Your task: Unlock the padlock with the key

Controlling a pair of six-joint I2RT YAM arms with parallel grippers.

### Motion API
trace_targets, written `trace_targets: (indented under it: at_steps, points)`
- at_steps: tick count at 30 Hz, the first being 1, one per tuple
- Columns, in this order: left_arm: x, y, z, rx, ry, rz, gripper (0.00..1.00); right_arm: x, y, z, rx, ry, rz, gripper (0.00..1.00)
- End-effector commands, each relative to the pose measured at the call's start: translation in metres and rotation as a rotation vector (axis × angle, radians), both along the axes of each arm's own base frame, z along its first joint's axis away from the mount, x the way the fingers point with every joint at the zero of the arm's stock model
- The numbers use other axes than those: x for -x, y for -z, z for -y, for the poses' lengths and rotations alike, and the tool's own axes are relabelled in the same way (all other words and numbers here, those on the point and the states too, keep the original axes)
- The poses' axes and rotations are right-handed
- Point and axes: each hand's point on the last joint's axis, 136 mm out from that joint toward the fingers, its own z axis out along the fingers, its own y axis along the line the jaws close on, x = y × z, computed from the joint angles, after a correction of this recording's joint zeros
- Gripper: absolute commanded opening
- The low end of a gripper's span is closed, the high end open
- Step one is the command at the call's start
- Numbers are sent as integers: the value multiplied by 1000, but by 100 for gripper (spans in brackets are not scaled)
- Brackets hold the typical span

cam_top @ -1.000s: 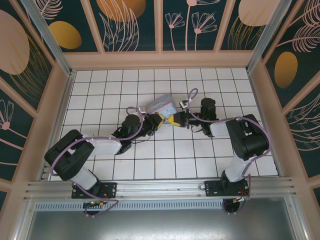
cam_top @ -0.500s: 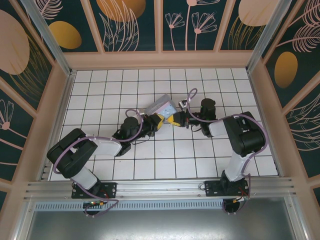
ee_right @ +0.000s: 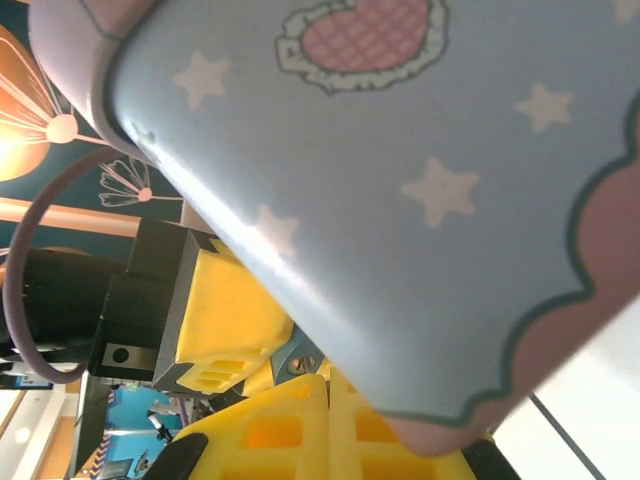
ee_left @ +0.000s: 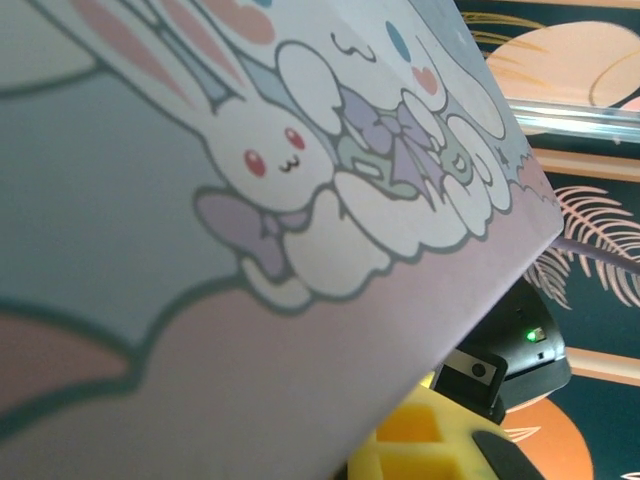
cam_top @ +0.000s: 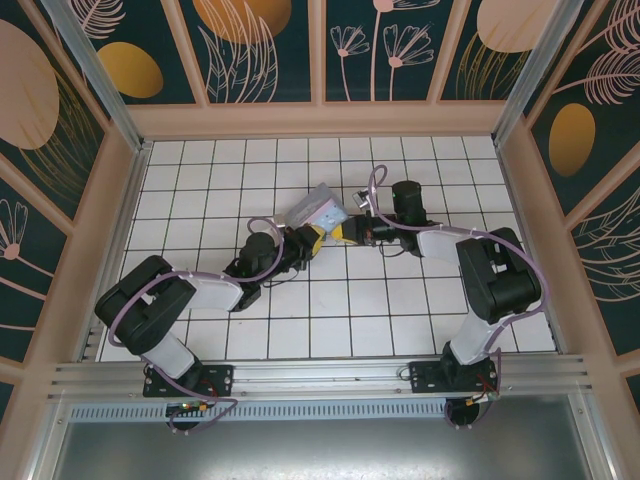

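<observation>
**A:** Where do your two pincers stand?

**B:** Seen from overhead, your left pincer (cam_top: 318,238) and your right pincer (cam_top: 347,233) almost meet tip to tip near the middle of the white tiled bench (cam_top: 330,320). They sit just at the near edge of the pale blue cartoon tin (cam_top: 322,208), which looks tilted.

**A:** Are they apart, or together on something?

**B:** Your left pincer is most likely closed on something; your right one is shut, perhaps on something thin. From overhead the yellow tips show as two patches with a small gap between them. In your right wrist view its own yellow fingers (ee_right: 300,405) lie low in the frame. The left pincer's yellow finger (ee_right: 230,320) faces them just beyond, and the tin's starred blue face hangs close over both. In your left wrist view the tin's rabbit print covers most of the frame, with a bit of yellow finger (ee_left: 415,450) at the bottom edge.

**A:** And the padlock and the key?

**B:** I cannot place either with any certainty. In your right wrist view a small blue-grey piece (ee_right: 300,362) with a metal spot sits between the yellow fingers, right under the tin's rim. Too little of it shows to say whether it is the padlock. The key is too small to make out.
</observation>
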Motion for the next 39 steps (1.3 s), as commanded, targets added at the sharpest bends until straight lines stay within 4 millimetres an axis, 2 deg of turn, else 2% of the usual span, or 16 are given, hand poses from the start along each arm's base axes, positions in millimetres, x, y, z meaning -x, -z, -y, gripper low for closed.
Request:
trace_targets:
  at_steps: [1,11,18,25,28,31,33,39]
  points:
    - [62,-53,49,111,352,159,0,-12,5,-9,34,40,89,0]
    - [63,-51,52,83,374,181,0,3,-11,-14,-93,-1,27,0]
    - [58,-58,52,114,352,183,0,16,-26,-23,-123,-20,22,0]
    - [55,-66,52,144,334,189,0,9,-15,-23,-86,54,-2,0]
    - [53,-66,52,140,329,187,0,12,-25,-32,-130,56,-11,0]
    - [53,-61,53,135,330,179,0,14,-38,-48,-148,47,12,0]
    - [52,-58,53,129,328,173,0,14,-40,-55,-136,48,23,0]
    - [45,-36,49,26,288,177,0,3,-33,-48,-130,96,-3,0]
